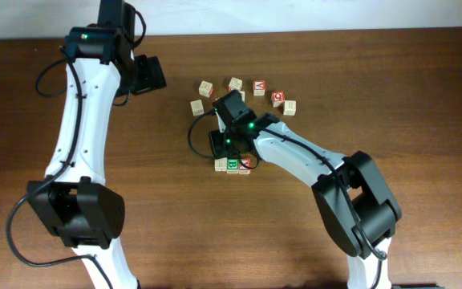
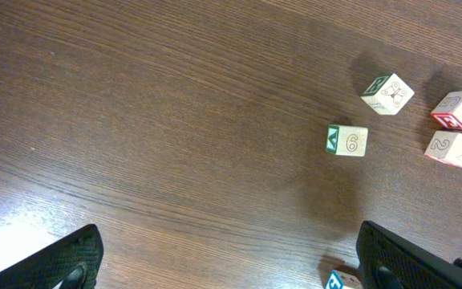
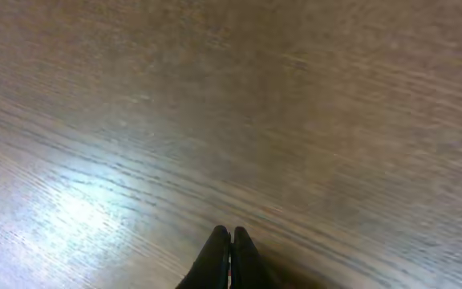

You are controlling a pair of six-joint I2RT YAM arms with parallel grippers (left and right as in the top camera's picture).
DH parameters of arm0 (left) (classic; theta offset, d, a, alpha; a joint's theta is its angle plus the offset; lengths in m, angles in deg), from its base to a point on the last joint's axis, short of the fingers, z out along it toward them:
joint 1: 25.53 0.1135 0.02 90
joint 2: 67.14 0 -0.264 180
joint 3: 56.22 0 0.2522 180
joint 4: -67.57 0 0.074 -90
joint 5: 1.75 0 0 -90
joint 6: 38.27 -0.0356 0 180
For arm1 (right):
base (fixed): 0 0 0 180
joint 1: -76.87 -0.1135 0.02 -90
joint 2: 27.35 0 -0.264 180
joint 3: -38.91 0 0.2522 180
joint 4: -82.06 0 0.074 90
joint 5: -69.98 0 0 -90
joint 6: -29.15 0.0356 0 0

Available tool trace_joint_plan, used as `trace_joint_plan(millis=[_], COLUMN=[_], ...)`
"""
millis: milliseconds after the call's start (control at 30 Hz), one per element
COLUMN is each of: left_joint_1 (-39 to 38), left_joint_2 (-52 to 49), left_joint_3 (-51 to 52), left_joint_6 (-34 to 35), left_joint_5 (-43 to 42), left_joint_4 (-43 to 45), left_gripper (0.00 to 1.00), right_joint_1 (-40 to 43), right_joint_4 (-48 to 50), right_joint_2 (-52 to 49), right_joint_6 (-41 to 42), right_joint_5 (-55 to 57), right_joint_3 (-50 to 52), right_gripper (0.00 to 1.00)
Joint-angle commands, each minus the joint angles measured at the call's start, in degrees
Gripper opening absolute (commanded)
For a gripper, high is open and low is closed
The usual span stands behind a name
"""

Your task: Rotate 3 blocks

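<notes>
Three small wooden cubes sit in a tight row just below my right wrist in the overhead view: a pale tan one [image 1: 220, 164], a green-faced one [image 1: 233, 165] and a red-lettered one [image 1: 245, 167]. The wrist partly covers their far edges. My right gripper [image 1: 221, 147] hovers right by them; in its own view the gripper [image 3: 230, 255] is shut with nothing between the fingers, and only bare wood shows ahead. Well to the left of the cubes, my left gripper [image 1: 151, 74] is up at the back, open and empty [image 2: 231, 273].
Several other alphabet cubes lie scattered behind the right wrist, among them a red-lettered one [image 1: 259, 87] and a pale one [image 1: 197, 107]. The left wrist view shows a cube marked 6 [image 2: 347, 140], others to its right [image 2: 388, 94], and a blue-lettered cube [image 2: 339, 281] beside the right finger.
</notes>
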Motion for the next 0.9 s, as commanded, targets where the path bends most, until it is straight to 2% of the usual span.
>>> trace_joint_plan(millis=[0, 333, 400, 433, 533, 567, 633, 667, 733, 800, 833, 867], left_joint_1=[-0.11, -0.11, -0.11, -0.11, -0.11, -0.11, -0.11, -0.11, -0.11, -0.15, -0.17, -0.17], left_joint_2=[-0.48, -0.50, -0.48, -0.50, -0.50, -0.50, -0.50, -0.50, -0.48, -0.50, -0.50, -0.59], left_joint_3=[-0.31, -0.31, -0.31, -0.31, -0.31, -0.31, -0.31, -0.31, -0.31, -0.31, -0.31, -0.26], left_joint_6=[-0.50, -0.50, -0.50, -0.50, -0.50, -0.50, -0.50, -0.50, -0.50, -0.50, -0.50, -0.50], left_joint_5=[0.00, 0.00, 0.00, 0.00, 0.00, 0.00, 0.00, 0.00, -0.68, -1.68, -4.37, -5.90], left_joint_4=[-0.04, -0.04, -0.04, -0.04, -0.04, -0.04, -0.04, -0.04, 0.33, 0.48, -0.39, -0.85], left_gripper=[0.99, 0.99, 0.99, 0.99, 0.99, 0.99, 0.99, 0.99, 0.99, 0.99, 0.94, 0.89], right_joint_1=[-1.46, -1.33, 0.61, 2.45, 6.49, 9.64, 14.86, 17.35, 22.01, 26.08, 26.18, 26.03], right_joint_4=[-1.36, -2.93, -3.02, -7.85, -25.86, -33.88, -41.90, -42.77, -41.38, -31.98, -27.82, -23.39], right_joint_2=[-1.18, -1.18, -0.15, 1.70, 7.48, 11.47, 13.40, 13.09, 13.09, 13.09, 13.09, 13.09], right_joint_6=[0.76, 3.10, 2.34, -0.70, -5.35, -8.09, -15.41, -21.18, -22.69, -22.67, -21.46, -19.52], right_joint_5=[-0.28, 1.53, 1.64, 1.64, -3.69, -6.86, -11.89, -17.94, -21.53, -27.78, -27.74, -27.71], right_joint_3=[-0.59, -0.59, -4.09, -9.97, -21.73, -22.77, -22.71, -21.44, -14.23, -0.59, 3.41, 6.64], right_gripper=[0.04, 0.04, 0.10, 0.18, 0.28, 0.30, 0.33, 0.38, 0.39, 0.38, 0.38, 0.29])
